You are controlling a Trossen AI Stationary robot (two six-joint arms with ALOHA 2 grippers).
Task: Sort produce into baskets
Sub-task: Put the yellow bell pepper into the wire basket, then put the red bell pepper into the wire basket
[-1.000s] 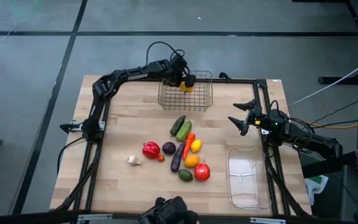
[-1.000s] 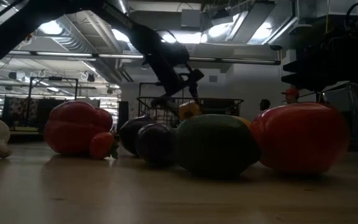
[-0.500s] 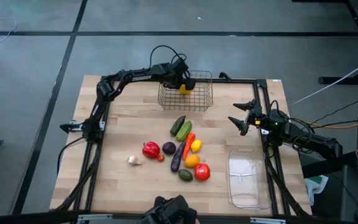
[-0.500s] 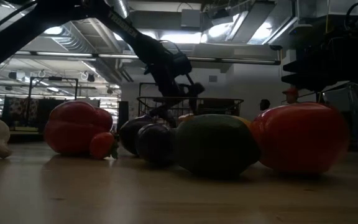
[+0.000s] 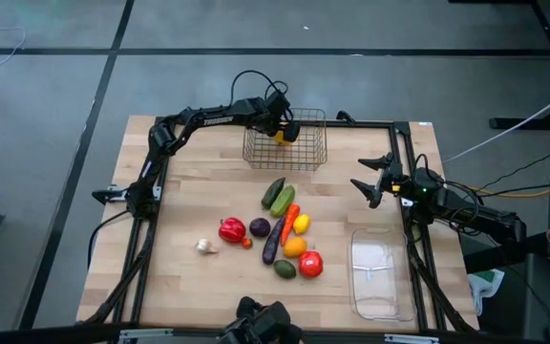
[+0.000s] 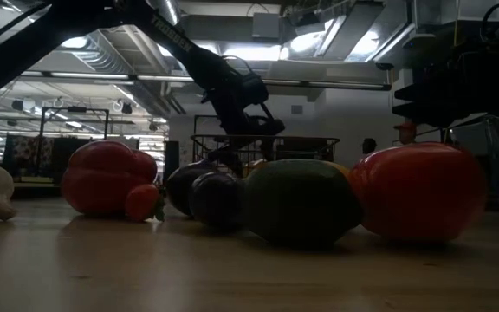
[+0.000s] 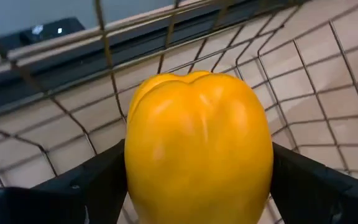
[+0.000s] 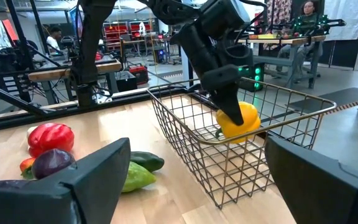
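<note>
Left gripper [image 5: 280, 132] pinches a yellow toy bell pepper [image 7: 197, 146] inside the far square wire-mesh basket [image 5: 299, 151]; right gripper [image 5: 369, 182] waits spread, right.

In the left wrist view the yellow pepper [image 7: 197, 149] runs off the lower edge and hides part of the wire basket [image 7: 316, 93] floor behind it. In the low view the green vegetable [image 6: 301, 201] and red tomato [image 6: 418, 191] cover the produce behind them.
</note>
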